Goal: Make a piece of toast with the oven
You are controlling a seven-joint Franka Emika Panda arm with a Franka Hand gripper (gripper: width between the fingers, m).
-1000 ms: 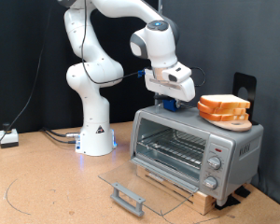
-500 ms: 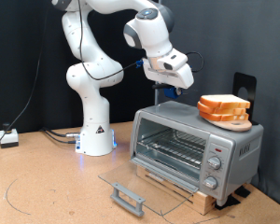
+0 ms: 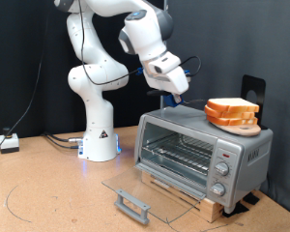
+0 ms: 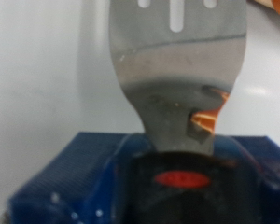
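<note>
Jaws point(image 3: 171, 98) gripping metal spatula point(image 4: 177, 70) (blade pointing outward), above open oven point(image 3: 203, 152)

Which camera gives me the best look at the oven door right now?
The exterior view. It shows the whole oven with its glass door folded down open, handle at the front, wire rack visible inside. The wrist view shows none of the door, only a metal spatula blade close up over a light grey surface.
</note>
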